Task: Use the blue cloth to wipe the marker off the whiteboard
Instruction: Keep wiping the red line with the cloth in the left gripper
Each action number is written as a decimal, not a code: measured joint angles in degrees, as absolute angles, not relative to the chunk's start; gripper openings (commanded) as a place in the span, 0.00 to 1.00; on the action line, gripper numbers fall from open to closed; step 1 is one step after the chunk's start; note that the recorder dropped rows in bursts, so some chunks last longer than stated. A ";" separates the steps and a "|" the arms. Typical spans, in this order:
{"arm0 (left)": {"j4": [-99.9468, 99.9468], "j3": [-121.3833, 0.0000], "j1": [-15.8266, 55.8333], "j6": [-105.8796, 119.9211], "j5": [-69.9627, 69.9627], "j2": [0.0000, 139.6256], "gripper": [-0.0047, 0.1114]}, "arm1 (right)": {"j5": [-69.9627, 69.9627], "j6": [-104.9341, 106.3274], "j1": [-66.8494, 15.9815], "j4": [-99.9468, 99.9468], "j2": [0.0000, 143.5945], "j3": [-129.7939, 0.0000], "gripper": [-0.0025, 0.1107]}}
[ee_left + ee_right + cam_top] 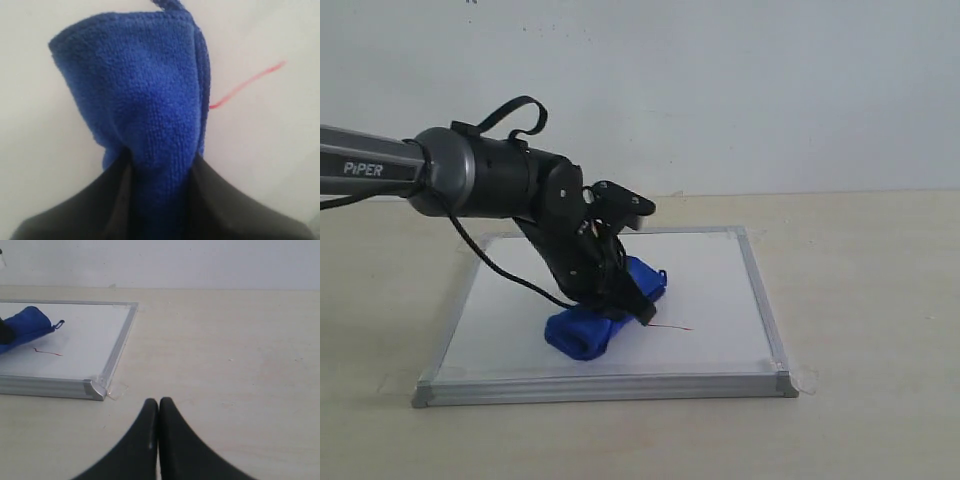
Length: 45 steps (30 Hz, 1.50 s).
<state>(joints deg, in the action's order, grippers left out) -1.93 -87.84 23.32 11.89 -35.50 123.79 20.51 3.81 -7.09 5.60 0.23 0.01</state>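
Note:
The whiteboard lies flat on the table, silver-framed. My left gripper is shut on the blue cloth, pressing the bundle onto the board near its middle. In the left wrist view the blue cloth fills the space between the black fingers, and a short red stretch of the marker runs out from its edge. The marker shows as a thin line just right of the cloth. The right wrist view shows the whiteboard, the marker and the cloth. My right gripper is shut and empty, off the board.
The light wooden table spreads around the board. Clear tape holds the board's near corner. A pale wall stands behind. The left arm's black cable hangs over the board.

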 measured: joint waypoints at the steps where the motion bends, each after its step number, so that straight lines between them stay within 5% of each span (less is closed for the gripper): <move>1: -1.69 -88.46 21.34 11.89 -35.27 123.79 0.07 | 20.51 3.81 -7.09 5.60 0.23 0.01 0.02; 9: 0.70 -89.07 10.30 11.07 -40.55 123.79 0.07 | 20.51 3.81 -7.09 5.60 0.23 0.01 0.02; 26: -14.83 -87.70 19.71 22.30 -40.13 123.60 0.07 | 20.51 3.81 -7.05 5.60 0.23 0.01 0.02; 33: -15.24 -87.70 17.96 22.10 -28.67 123.60 0.07 | 20.51 3.81 -7.05 5.60 0.23 0.01 0.02; 45: -11.59 -89.59 13.13 21.19 -29.82 124.15 0.07 | 20.51 3.81 -6.96 5.60 0.23 0.01 0.02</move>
<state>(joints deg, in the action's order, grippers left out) -11.59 -89.59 13.13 21.19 -29.82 124.15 20.51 3.81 -6.96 5.60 0.23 0.01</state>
